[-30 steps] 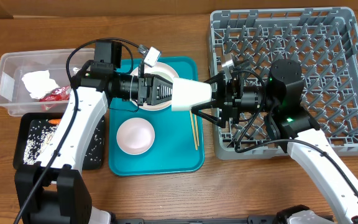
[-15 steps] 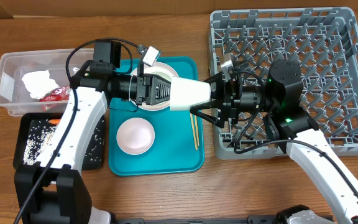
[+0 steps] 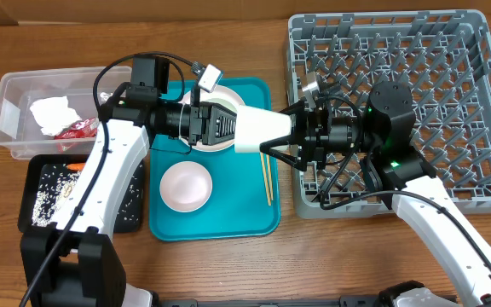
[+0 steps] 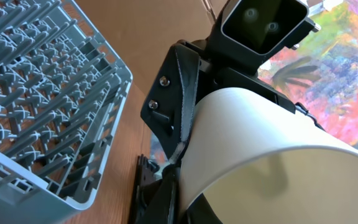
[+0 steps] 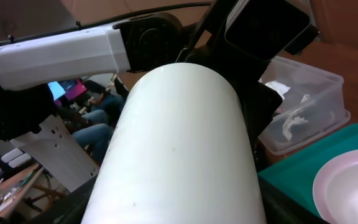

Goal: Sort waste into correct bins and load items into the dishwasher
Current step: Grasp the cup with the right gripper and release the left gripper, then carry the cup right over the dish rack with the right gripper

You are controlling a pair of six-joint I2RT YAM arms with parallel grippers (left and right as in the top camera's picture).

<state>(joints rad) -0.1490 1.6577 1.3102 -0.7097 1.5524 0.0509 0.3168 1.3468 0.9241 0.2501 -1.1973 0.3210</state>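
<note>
The left jaws are clamped together on the wall of the white cup at its wide mouth, and carry it clear above the teal tray. The right jaws stand apart on either side of the cup's narrow base; whether they press on it cannot be told. The cup lies on its side, its long axis running straight from one arm to the other, mouth toward the left arm and base toward the right arm. Both wrists are level and reach toward each other, the left from over the clear tub and black tray, the right from the near corner of the grey dish rack. Under the cup, a white bowl and the chopsticks lie on the teal tray, which rests on the desk.
</note>
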